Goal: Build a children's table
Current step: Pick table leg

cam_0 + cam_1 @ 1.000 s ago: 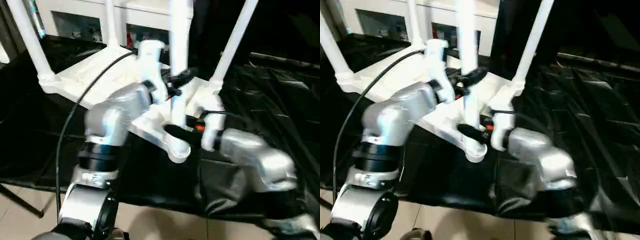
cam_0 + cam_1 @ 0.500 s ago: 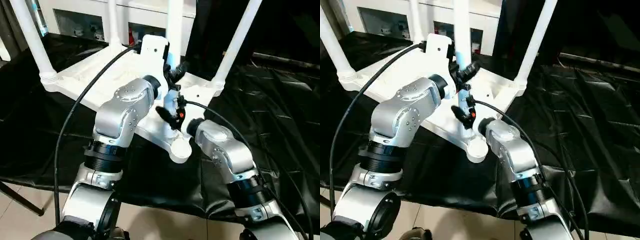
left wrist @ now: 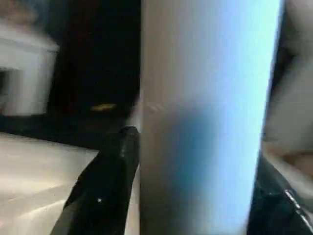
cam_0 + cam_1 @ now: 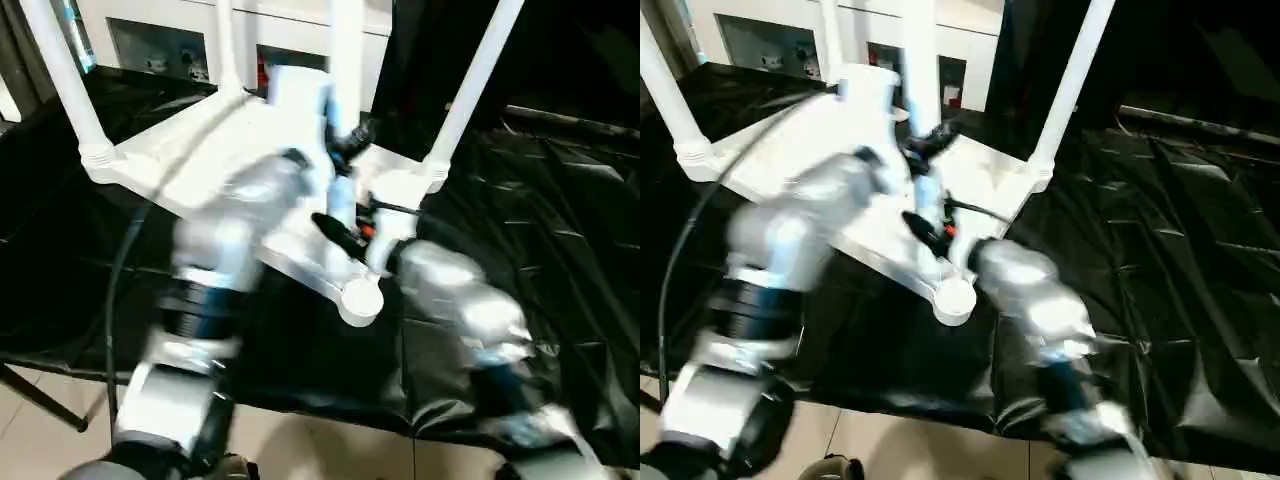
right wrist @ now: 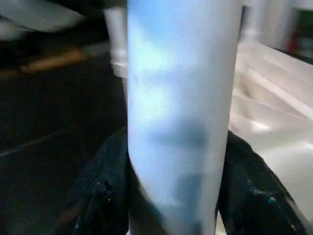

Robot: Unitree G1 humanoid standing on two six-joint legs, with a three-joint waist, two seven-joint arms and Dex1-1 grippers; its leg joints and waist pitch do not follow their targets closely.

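Observation:
The children's table lies upside down on black cloth; its white ribbed tabletop has three white legs standing in corner sockets, at the left, the back and the right. A fourth leg stands upright above the near corner socket. My right gripper is shut on this leg low down, a black finger hugging each side. My left gripper is at the same leg higher up, and blur hides its hold.
Black cloth covers the work surface and hangs over its near edge. A white cabinet stands behind the table. Pale floor tiles show below the cloth edge.
Both forearms have swung and are now blurred with motion. The right gripper has slid a little up the leg. The leg stays upright over the near corner.

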